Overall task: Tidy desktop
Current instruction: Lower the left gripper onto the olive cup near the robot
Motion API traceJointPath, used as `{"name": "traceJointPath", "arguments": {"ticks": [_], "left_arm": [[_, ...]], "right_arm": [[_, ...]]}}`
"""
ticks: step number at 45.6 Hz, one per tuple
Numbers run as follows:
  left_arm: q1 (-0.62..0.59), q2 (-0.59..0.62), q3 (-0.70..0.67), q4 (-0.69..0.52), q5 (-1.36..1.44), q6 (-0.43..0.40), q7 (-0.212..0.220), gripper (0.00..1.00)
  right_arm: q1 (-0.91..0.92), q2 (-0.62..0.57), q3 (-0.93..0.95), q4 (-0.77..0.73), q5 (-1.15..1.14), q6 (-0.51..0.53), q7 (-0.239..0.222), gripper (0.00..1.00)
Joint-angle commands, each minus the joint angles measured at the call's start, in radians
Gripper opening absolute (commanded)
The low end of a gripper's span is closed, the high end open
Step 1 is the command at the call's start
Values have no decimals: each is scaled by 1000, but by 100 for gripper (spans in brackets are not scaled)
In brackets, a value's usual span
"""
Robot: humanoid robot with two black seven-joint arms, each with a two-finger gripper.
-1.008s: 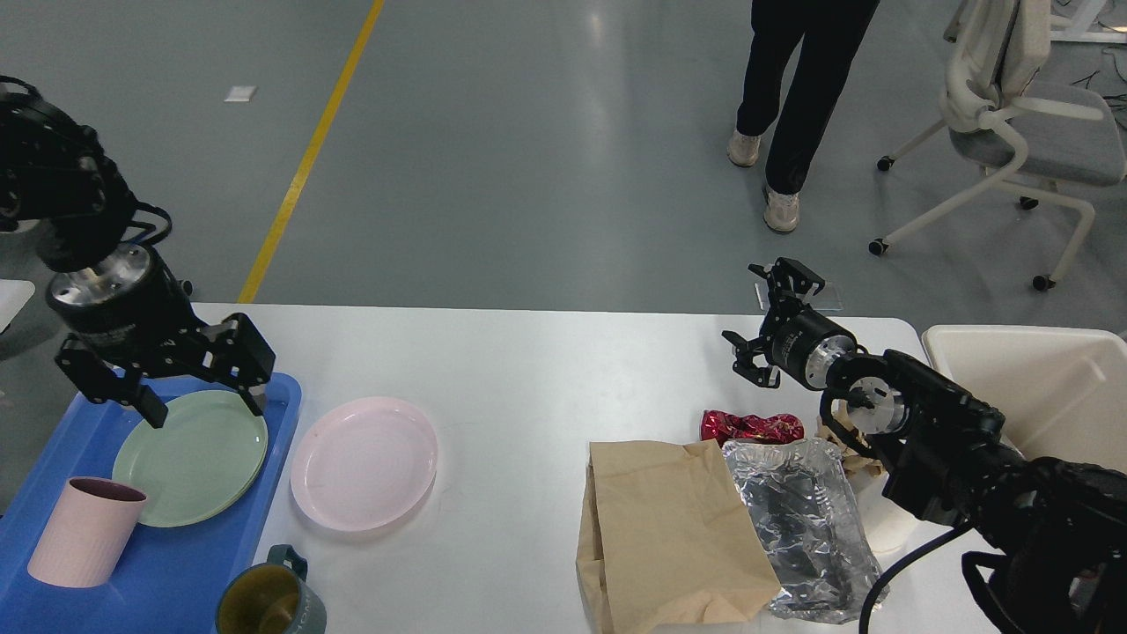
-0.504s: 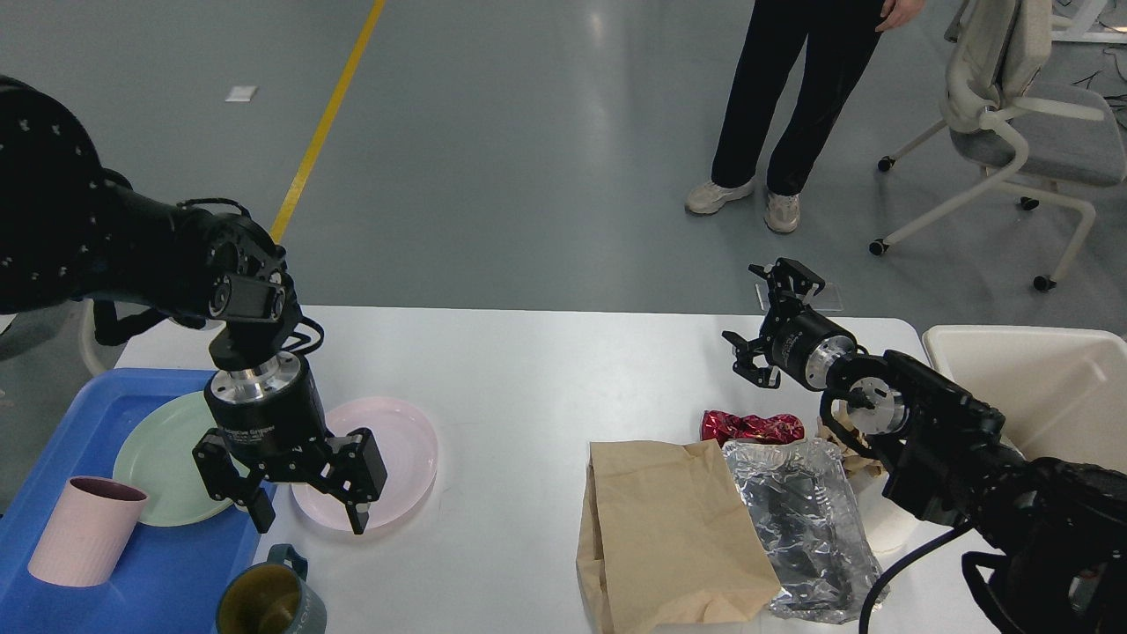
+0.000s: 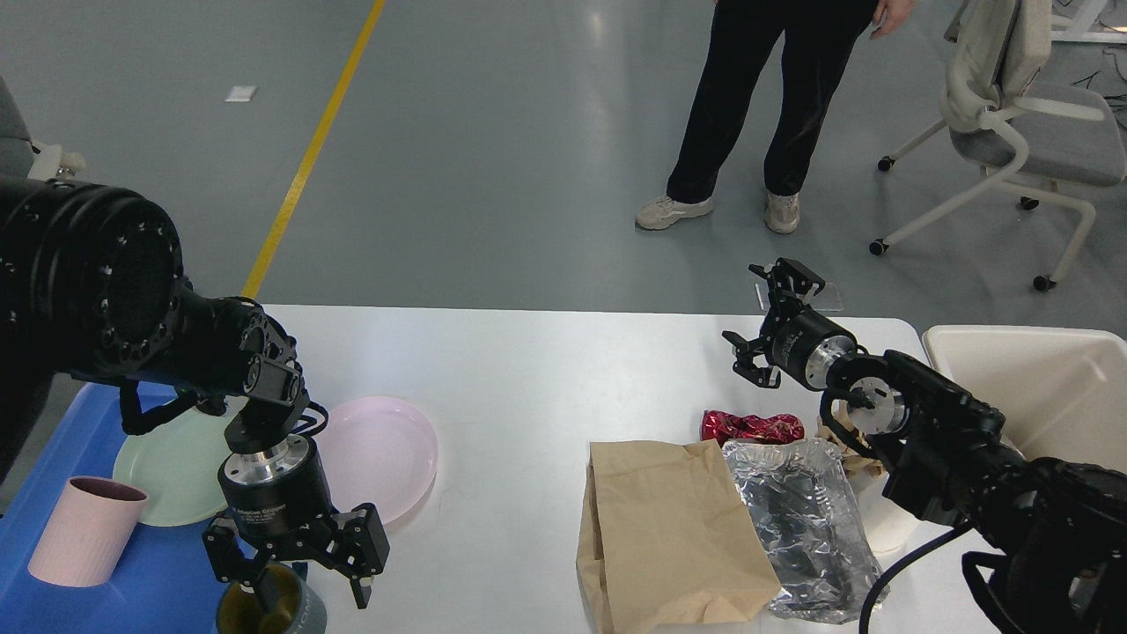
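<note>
Down at the table's [image 3: 528,370] near left edge, the left arm is reaching in from the left, elbow bent, wrist pointing down at a slant. Its left gripper [image 3: 304,581] is hanging with jaws spread over a dark mug [image 3: 264,609], one finger above the rim. Beside it, a pink plate [image 3: 387,445] is lying on the table next to the blue tray [image 3: 53,440]. Across near the far right corner, the right arm is stretching away, its right gripper [image 3: 768,321] held above the table with jaws spread, empty, just beyond a red wrapper [image 3: 748,427].
</note>
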Motion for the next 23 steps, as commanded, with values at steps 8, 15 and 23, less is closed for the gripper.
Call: {"name": "traceJointPath", "arguments": {"ticks": [8,15,23], "left_arm": [[27,3,7,6,5,138,8,94],[27,-2,5,6,7,138,8,94],[36,-3,8,6,7,135,10,94]], "right_arm": [[1,0,1,0,0,0,0,100],[1,0,1,0,0,0,0,100],[0,0,0,0,0,0,0,100]]}}
